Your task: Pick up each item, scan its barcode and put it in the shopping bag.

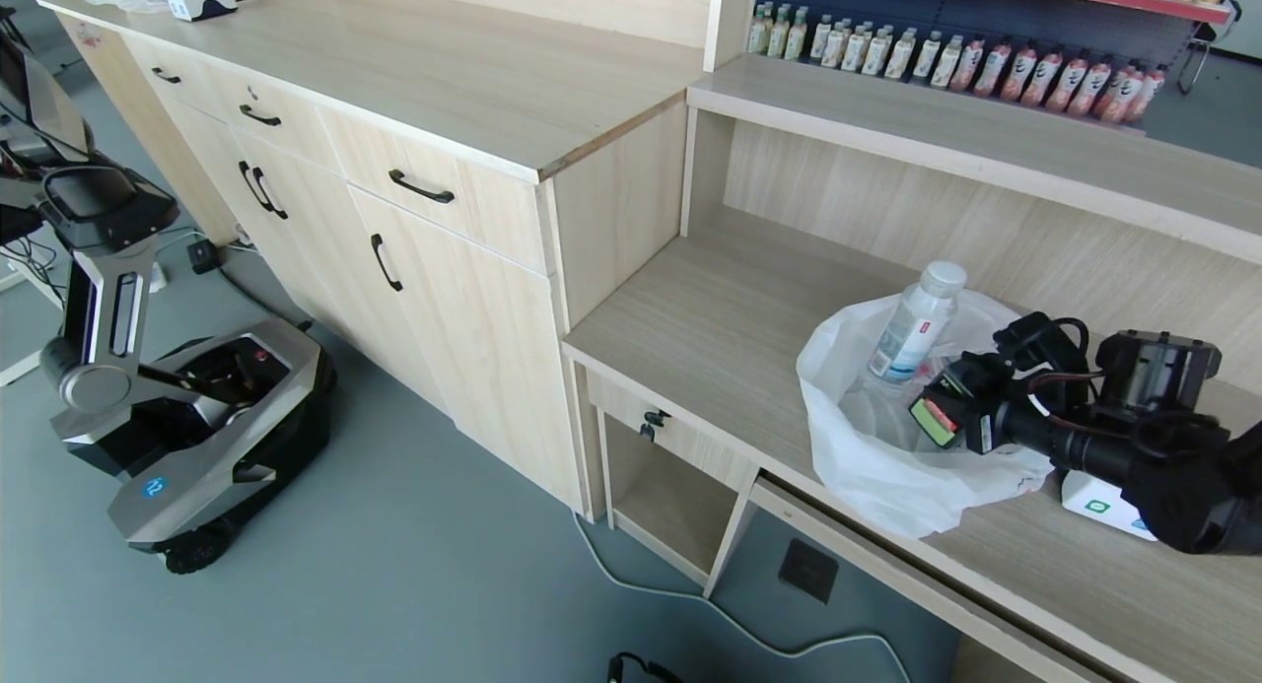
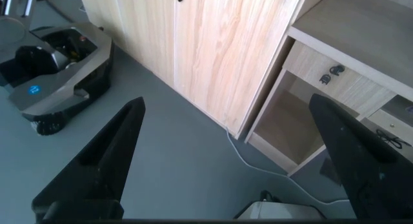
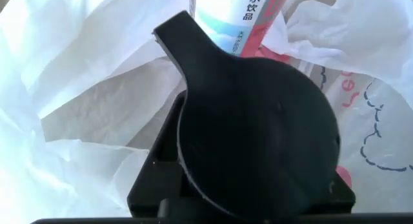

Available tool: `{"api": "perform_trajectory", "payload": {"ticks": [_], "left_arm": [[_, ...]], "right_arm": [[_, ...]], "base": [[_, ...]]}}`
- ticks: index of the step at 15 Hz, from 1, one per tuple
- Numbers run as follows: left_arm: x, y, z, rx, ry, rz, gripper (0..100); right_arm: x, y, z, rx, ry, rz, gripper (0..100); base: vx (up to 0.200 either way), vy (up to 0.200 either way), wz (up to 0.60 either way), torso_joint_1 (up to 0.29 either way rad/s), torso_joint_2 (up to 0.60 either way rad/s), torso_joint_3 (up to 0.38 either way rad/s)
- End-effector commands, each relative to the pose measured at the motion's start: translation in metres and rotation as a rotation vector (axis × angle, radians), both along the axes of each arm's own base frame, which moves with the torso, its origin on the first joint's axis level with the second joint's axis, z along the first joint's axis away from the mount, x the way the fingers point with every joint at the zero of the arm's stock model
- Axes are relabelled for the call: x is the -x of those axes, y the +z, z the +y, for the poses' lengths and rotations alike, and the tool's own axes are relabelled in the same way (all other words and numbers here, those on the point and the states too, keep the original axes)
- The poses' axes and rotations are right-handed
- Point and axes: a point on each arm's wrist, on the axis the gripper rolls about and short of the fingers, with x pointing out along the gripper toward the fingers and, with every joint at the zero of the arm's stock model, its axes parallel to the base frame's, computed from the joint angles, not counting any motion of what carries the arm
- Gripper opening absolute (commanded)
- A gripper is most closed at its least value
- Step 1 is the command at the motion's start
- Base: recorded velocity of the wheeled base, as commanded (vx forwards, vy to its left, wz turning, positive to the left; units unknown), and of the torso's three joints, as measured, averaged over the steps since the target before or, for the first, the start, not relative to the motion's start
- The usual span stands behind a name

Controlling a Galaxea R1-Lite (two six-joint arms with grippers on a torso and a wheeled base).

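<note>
head view: a white thin plastic shopping bag sat open on the light wood desk, close to its front edge. a clear plastic bottle with a white cap and a white, red and blue label stood tilted inside the bag, its cap leaning toward the desk's back wall. the black right gripper hung at the bag's mouth, just beside the bottle's lower part. whether its fingers were apart or together could not be told. a small white box with a green mark lay by the front edge, just beside the bag and partly under the right arm. a row of bottled drinks lined a shelf behind the desk.

left wrist view: the black left gripper hung with its fingers spread wide and nothing between them, over the grey floor before the desk's open lower compartment.

right wrist view: the right gripper was close over the bag, with the bottle's label just beyond it.
</note>
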Motion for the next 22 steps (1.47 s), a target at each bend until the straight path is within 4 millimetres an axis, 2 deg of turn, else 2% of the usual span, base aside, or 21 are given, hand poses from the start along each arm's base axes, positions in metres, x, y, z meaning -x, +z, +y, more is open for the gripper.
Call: {"api": "perform_trajectory", "payload": {"ticks": [1, 10, 11, 13, 15, 17, 20, 21, 22], "left_arm": [[0.000, 0.000, 0.000, 0.001, 0.000, -0.001, 100], [0.000, 0.000, 0.000, 0.001, 0.000, -0.001, 100], [0.000, 0.000, 0.000, 0.001, 0.000, -0.001, 100], [0.000, 0.000, 0.000, 0.001, 0.000, -0.001, 100], [0.000, 0.000, 0.000, 0.001, 0.000, -0.001, 100], [0.000, 0.000, 0.000, 0.001, 0.000, -0.001, 100], [0.000, 0.000, 0.000, 0.001, 0.000, -0.001, 100], [0.000, 0.000, 0.000, 0.001, 0.000, -0.001, 100], [0.000, 0.000, 0.000, 0.001, 0.000, -0.001, 100]], "right_arm": [[-0.009, -0.016, 0.007, -0.004, 0.025, 0.037, 0], [-0.012, -0.026, 0.011, -0.003, 0.036, 0.065, 0], [-0.012, -0.026, 0.011, -0.005, 0.036, 0.064, 100], [-0.011, -0.014, 0.011, -0.007, 0.035, 0.034, 100], [-0.003, 0.007, 0.012, -0.026, 0.030, -0.011, 100], [0.022, 0.044, 0.008, -0.044, 0.009, -0.066, 100], [0.066, 0.076, -0.009, -0.035, -0.071, -0.103, 100], [0.072, 0.079, -0.011, -0.032, -0.080, -0.107, 100], [0.095, 0.094, -0.014, -0.024, -0.106, -0.131, 100]], "base": [[0.000, 0.000, 0.00, 0.000, 0.00, 0.000], [0.000, 0.000, 0.00, 0.000, 0.00, 0.000], [0.000, 0.000, 0.00, 0.000, 0.00, 0.000], [0.000, 0.000, 0.00, 0.000, 0.00, 0.000], [0.000, 0.000, 0.00, 0.000, 0.00, 0.000], [0.000, 0.000, 0.00, 0.000, 0.00, 0.000], [0.000, 0.000, 0.00, 0.000, 0.00, 0.000], [0.000, 0.000, 0.00, 0.000, 0.00, 0.000], [0.000, 0.000, 0.00, 0.000, 0.00, 0.000]]}}
